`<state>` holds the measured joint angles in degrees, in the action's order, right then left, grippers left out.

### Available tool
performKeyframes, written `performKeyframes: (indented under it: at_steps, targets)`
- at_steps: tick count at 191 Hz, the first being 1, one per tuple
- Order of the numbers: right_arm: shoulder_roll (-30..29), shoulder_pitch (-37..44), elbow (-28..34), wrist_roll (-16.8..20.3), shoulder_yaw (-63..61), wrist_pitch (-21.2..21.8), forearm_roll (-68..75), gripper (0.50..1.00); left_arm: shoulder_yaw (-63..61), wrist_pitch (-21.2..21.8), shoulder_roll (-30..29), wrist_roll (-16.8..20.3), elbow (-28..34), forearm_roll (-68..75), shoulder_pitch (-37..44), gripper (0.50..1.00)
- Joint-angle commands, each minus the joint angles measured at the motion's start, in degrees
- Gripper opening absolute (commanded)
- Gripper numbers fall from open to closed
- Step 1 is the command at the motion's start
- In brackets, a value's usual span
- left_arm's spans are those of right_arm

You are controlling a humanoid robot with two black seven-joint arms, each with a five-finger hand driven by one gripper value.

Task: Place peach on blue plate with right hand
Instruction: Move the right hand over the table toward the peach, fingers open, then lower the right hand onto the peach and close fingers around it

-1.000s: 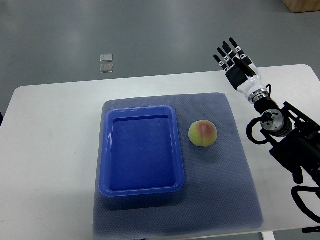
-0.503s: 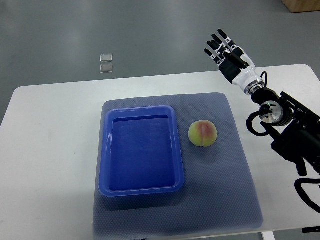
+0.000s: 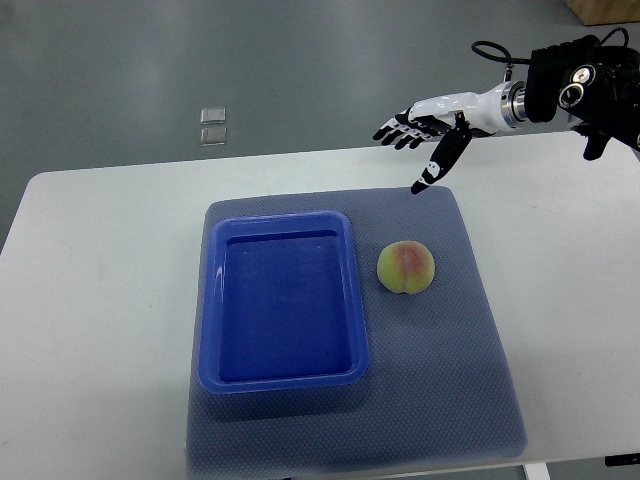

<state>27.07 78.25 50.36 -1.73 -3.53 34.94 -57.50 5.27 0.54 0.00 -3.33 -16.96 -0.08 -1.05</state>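
A yellow-green peach with a pink blush lies on the grey mat, just right of the blue plate, a shallow rectangular tray with nothing in it. My right hand reaches in from the upper right, raised over the mat's far edge, beyond the peach and apart from it. Its fingers are spread, the thumb points down toward the mat, and it holds nothing. The left arm is out of sight.
The mat lies on a white table whose far edge runs just behind the hand. Two small clear squares lie on the grey floor beyond the table. A brown box corner shows at the top right.
The right arm has swung down and to the left, from the table's right side to above the mat's far edge. The hand has turned from fingers pointing away to fingers pointing left. The peach has not moved.
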Motion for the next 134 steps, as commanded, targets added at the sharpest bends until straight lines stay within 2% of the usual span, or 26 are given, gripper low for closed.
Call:
performKeyframes:
  at_steps: [1,5,6,8,37,76,88,129,134]
  targets:
    - [2.64,6.21,8.18,3.22,7.23,0.06,-2.44,0.932,0.00,-0.02,0.00,-0.01,0.00,-0.01,-0.18,1.000]
    - [2.64,6.21,8.18,3.22,7.23,0.06,-2.44,0.932,0.00,-0.02,0.00,-0.01,0.00,-0.01,-0.18,1.000]
    - [3.42,9.25,11.31,4.09,10.44,0.06,-2.27,0.932,0.00,-0.02,0.00,-0.01,0.00,-0.01,-0.27,1.000]
    - [3.52,9.89,11.87,4.27,11.00,0.06,-2.27,0.932,0.00,-0.02,0.00,-0.01,0.00,-0.01,-0.27,1.000]
    - [3.96,12.27,15.74,4.54,13.82,0.06,-2.18,0.932,0.00,-0.02,0.00,-0.01,0.00,-0.01,-0.27,1.000]
    - [3.25,10.43,16.35,4.54,13.82,0.06,-2.18,0.930,0.00,-0.02,0.00,-0.01,0.00,-0.01,-0.27,1.000]
    - [2.37,7.53,16.35,4.63,13.91,0.04,-2.62,0.930,-0.08,-0.02,0.00,-0.01,0.09,-0.01,-0.27,1.000]
    - [2.11,5.33,16.26,5.94,14.17,-2.06,-2.00,0.930,-0.08,-0.02,0.00,-0.01,0.09,-0.01,-0.27,1.000]
    - [2.11,4.01,16.26,6.56,13.91,-3.64,-1.83,0.928,-0.08,-0.02,0.00,-0.01,0.09,-0.01,-0.27,1.000]
